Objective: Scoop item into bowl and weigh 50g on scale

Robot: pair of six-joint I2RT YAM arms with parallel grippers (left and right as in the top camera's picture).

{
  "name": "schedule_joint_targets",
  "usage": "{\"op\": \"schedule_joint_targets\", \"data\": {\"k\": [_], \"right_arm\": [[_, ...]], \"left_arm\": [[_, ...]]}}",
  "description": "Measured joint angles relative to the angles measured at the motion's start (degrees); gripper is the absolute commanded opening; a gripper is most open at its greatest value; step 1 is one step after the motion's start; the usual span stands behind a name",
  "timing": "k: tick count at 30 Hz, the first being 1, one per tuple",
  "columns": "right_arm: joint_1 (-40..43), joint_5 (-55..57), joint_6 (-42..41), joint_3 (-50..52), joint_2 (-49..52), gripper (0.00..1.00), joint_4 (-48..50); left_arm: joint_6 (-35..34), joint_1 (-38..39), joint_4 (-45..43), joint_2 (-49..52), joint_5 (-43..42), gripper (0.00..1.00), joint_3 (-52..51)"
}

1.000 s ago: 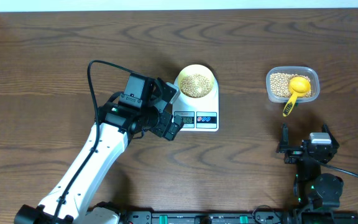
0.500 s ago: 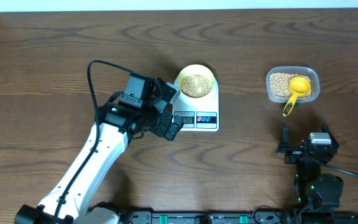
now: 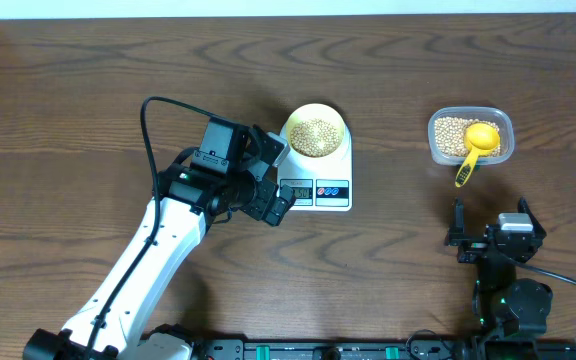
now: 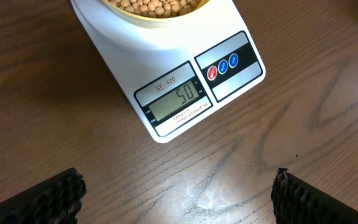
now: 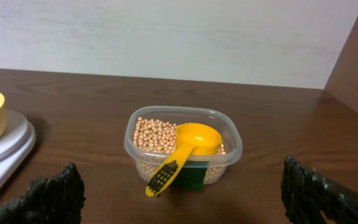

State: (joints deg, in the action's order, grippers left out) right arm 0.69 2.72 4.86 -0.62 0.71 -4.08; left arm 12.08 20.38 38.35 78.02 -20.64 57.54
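The pale yellow bowl (image 3: 315, 131) holds tan beans (image 3: 314, 136) and stands on the white scale (image 3: 318, 186). In the left wrist view the scale (image 4: 185, 74) has its display reading 50, and the bowl's rim (image 4: 157, 12) with beans shows at the top edge. My left gripper (image 3: 280, 190) is open and empty, hovering just in front of the scale's left front corner; its fingertips (image 4: 179, 199) frame bare table. My right gripper (image 3: 488, 238) is open and empty, well above the table near the front right; its fingertips (image 5: 182, 199) also show in the right wrist view.
A clear plastic tub (image 3: 471, 136) of beans stands at the right with a bright yellow scoop (image 3: 475, 146) resting in it, handle over the front rim. It also shows in the right wrist view (image 5: 182, 146). A black cable (image 3: 153, 130) arcs above my left arm.
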Motion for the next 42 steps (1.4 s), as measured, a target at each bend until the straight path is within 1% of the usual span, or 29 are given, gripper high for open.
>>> {"op": "schedule_joint_targets", "data": {"k": [33, 42], "right_arm": [[0.0, 0.0, 0.0, 0.0, 0.0, 0.99, 0.0], [0.0, 0.0, 0.0, 0.0, 0.0, 0.99, 0.0]], "left_arm": [[0.0, 0.0, 0.4, 0.0, 0.0, 0.98, 0.0], [0.0, 0.0, -3.7, 0.0, 1.0, 0.98, 0.0]]}}
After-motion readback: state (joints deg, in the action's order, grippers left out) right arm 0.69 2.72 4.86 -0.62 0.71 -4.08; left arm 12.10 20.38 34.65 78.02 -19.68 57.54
